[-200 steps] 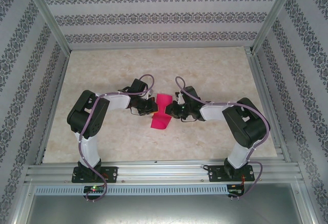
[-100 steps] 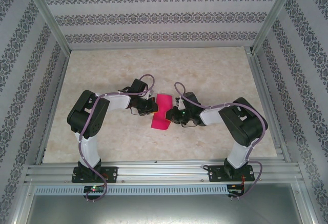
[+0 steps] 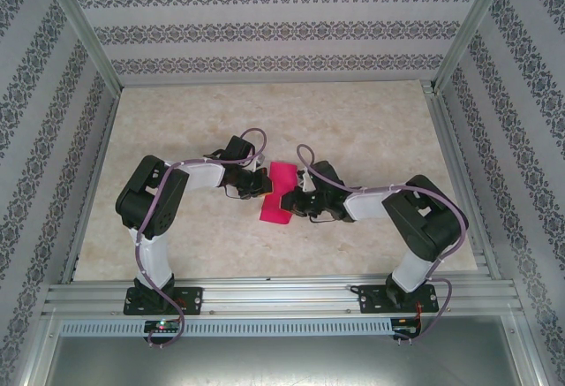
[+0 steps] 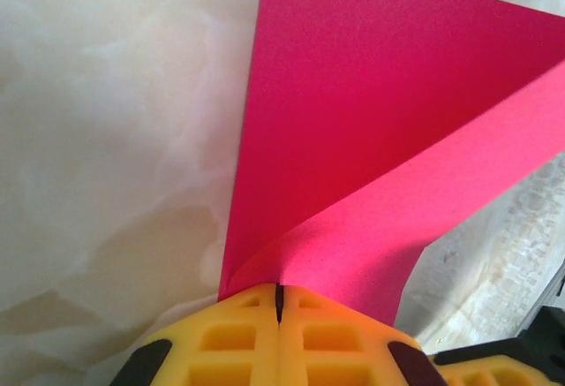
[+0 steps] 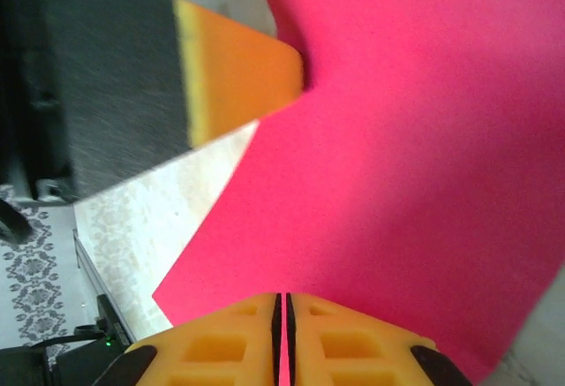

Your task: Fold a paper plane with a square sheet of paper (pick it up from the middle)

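The square sheet of paper, magenta-pink, hangs curled over itself between the two grippers at the table's middle. My left gripper is shut on the sheet's left edge. In the left wrist view its yellow jaws pinch the paper, which curls up and to the right. My right gripper is shut on the sheet's right side. The right wrist view has a thin pink edge between the jaws of that gripper, and the paper spreads beyond them. The left gripper's fingertip shows there at the top left. The paper plane is out of view.
The marbled table top lies open all round the arms. Aluminium rails run along the front and both sides. Patterned walls close the back and sides.
My right gripper has moved toward the front of the table, carrying its side of the sheet. The paper now looks more doubled over. The left arm has stayed put.
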You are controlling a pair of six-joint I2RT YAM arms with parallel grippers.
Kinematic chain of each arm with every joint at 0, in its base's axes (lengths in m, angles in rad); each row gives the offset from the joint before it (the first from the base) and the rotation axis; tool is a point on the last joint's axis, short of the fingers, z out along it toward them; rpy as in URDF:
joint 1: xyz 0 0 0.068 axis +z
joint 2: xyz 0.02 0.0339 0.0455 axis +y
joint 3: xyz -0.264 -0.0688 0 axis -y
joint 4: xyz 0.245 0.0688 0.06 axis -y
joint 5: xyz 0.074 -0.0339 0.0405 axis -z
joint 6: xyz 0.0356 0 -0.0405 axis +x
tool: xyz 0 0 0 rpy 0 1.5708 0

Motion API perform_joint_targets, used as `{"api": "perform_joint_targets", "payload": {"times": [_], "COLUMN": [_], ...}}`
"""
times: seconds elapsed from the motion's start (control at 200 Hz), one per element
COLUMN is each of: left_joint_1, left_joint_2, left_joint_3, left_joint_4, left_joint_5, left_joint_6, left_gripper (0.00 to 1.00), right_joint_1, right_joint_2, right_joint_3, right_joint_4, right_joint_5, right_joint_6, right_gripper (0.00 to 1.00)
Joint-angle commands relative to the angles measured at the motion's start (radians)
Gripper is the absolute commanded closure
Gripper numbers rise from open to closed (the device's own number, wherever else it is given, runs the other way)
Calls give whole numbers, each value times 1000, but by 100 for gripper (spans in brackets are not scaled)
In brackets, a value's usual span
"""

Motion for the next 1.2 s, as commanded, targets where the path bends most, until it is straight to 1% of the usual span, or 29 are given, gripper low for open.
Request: {"api": "perform_joint_targets", "payload": {"times": [0.0,0.13,0.21,0.46,0.59,0.734,0.929,1.074,1.194], "left_joint_1": [-19,-19,-19,-19,-20,-19,-19,-19,-19], "left_joint_2": [39,39,38,35,23,24,25,21,22], "left_joint_3": [-13,-12,-10,-10,-12,-14,-14,-16,-11], "left_joint_4": [-56,-58,-61,-68,-76,-74,-75,-73,-80], "left_joint_5": [-25,-25,-25,-25,-32,-27,-28,-31,-33], "left_joint_6": [18,19,20,21,28,26,27,24,31], "left_gripper": [100,100,100,100,100,100,100,100,100], "right_joint_1": [10,11,12,14,21,42,64,64,63], "right_joint_2": [47,95,98,-35,-60,-48,-12,18,7], "right_joint_3": [-39,-66,-70,-56,-53,-45,-72,-106,-116], "right_joint_4": [46,81,92,42,33,37,39,36,5], "right_joint_5": [16,21,17,18,15,5,28,43,60], "right_joint_6": [23,32,37,27,27,27,32,25,17], "right_gripper": [86,86,86,85,85,85,85,86,85]}}
